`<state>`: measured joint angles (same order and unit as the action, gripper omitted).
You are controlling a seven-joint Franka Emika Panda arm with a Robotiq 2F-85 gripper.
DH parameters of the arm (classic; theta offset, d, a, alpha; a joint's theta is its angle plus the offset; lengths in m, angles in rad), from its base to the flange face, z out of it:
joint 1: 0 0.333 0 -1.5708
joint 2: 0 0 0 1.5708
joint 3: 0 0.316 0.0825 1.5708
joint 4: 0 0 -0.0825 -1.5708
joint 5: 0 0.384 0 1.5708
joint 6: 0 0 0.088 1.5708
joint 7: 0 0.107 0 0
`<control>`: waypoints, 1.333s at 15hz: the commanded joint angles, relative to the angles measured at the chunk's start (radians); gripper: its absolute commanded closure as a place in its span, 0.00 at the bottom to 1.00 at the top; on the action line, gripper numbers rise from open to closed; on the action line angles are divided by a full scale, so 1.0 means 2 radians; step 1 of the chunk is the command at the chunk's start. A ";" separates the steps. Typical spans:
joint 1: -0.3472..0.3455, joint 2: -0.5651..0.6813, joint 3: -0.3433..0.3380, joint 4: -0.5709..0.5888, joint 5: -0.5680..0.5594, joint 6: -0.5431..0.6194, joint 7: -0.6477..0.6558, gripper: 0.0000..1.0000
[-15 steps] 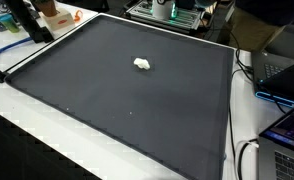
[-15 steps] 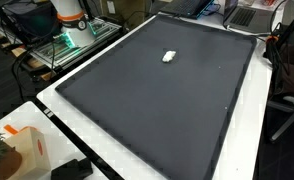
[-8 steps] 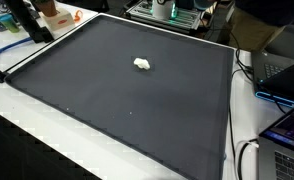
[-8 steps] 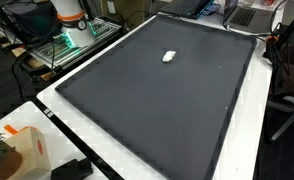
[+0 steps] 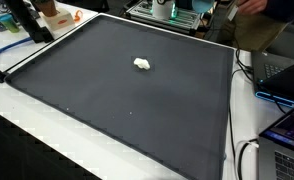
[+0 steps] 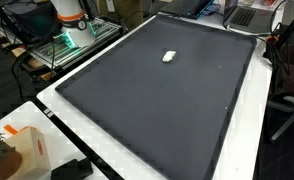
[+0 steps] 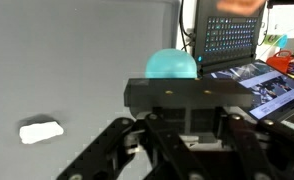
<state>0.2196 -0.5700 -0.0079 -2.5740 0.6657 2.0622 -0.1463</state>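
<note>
Lump [image 5: 142,64] lies near the middle of the dark mat [image 5: 97,105] on the table [image 5: 7,100] in an exterior view. In an exterior view it sits on the mat's far half, towards the laptops [image 6: 242,14]. In the wrist view the lump lies on the mat at the left, apart from the tool [image 7: 187,162], whose fingers are drawn together on a rounded turquoise thing

In the wrist view the small lump [image 7: 41,131] lies on the mat [image 7: 77,60], well to the left of the gripper [image 7: 187,150] and apart from it, while a laptop [image 7: 232,40] stands off the mat, beyond the gripper to its right.
</note>
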 commanded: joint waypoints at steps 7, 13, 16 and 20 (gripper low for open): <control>-0.013 -0.008 0.008 -0.002 0.007 -0.005 -0.005 0.54; -0.019 -0.003 0.012 0.007 0.006 -0.005 0.004 0.16; -0.022 -0.002 0.016 0.009 0.003 -0.003 0.007 0.44; -0.024 -0.001 0.019 0.011 0.002 -0.001 0.010 0.68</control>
<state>0.1873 -0.5790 0.0134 -2.5614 0.6713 2.0617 -0.1421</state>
